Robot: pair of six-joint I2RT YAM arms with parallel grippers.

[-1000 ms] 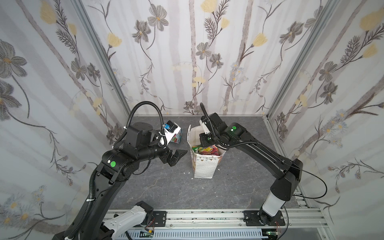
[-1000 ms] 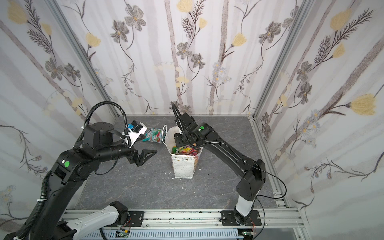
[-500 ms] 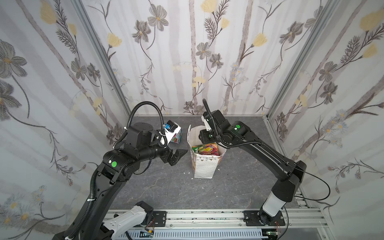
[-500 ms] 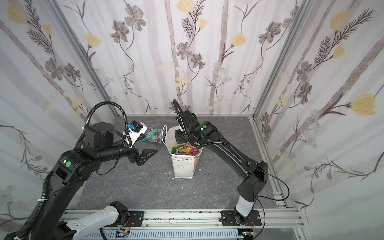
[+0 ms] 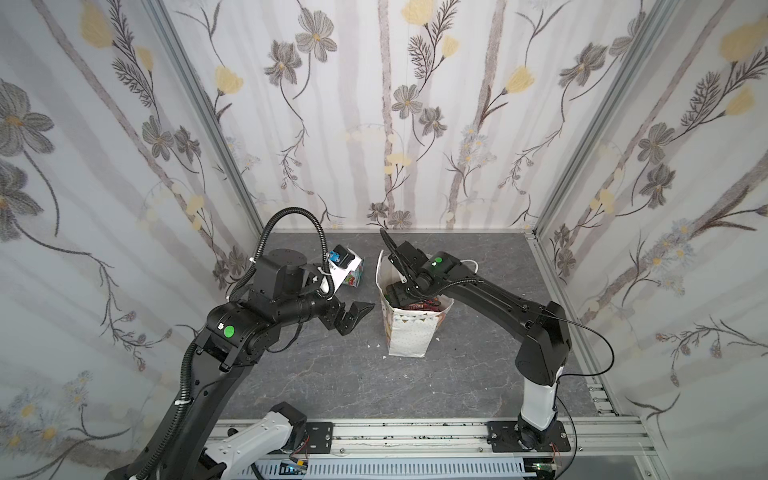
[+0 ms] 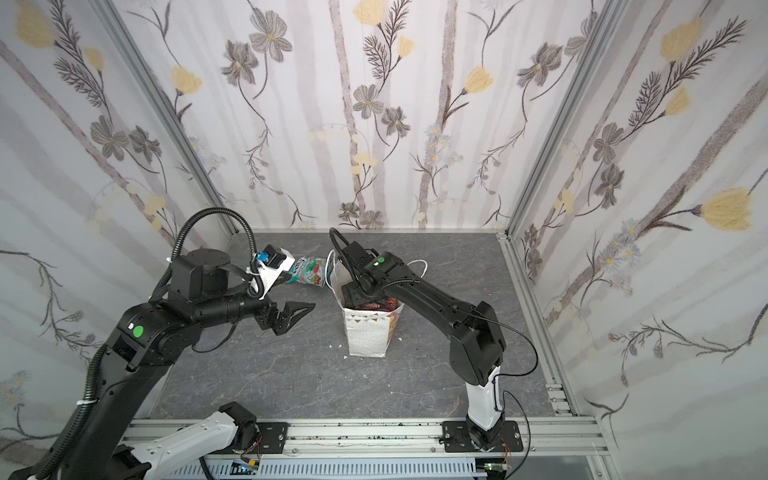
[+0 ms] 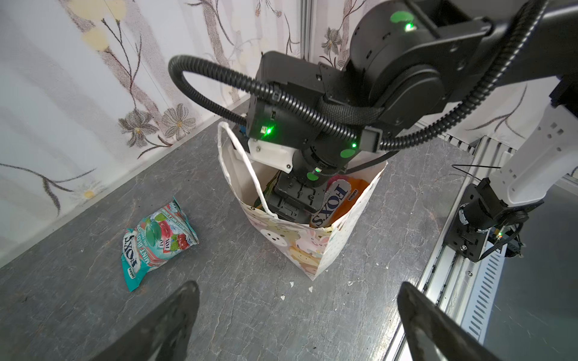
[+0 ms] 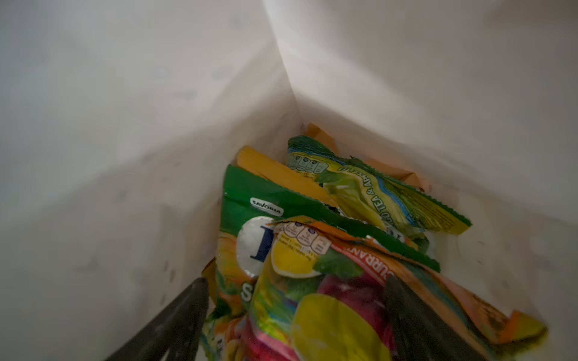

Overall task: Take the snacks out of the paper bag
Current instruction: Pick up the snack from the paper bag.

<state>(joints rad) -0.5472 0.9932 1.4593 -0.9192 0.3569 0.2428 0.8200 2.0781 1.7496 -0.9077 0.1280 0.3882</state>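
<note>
In both top views the paper bag is standing upright on the grey tabletop. The right gripper is reaching down through its mouth from the 3 o'clock side, fingertips hidden among the snacks. The left gripper is hovering at the bag's 9 o'clock, near but apart from it, jaws spread and holding nothing. In a top view a teal packet is lying flat on the tabletop at the bag's 10 o'clock, already out.

In the left wrist view the left gripper's fingers are standing wide apart with the bag ahead of them. The right gripper is sitting inside the rim, and an orange FOX'S packet is leaning against the bag wall just beside it.

In the right wrist view the right gripper is gaping open inside the bag, one finger on each side of a red-and-yellow packet that is lying topmost, directly under the jaws. Its long axis is running slantwise across the gap, not square to it. A green packet and a green-yellow packet are lying beyond it, toward the bag's corner. The right arm is plainly the nearer one. The coming move is probably turning on closing across that top packet, then lifting it straight up out of the mouth.
</note>
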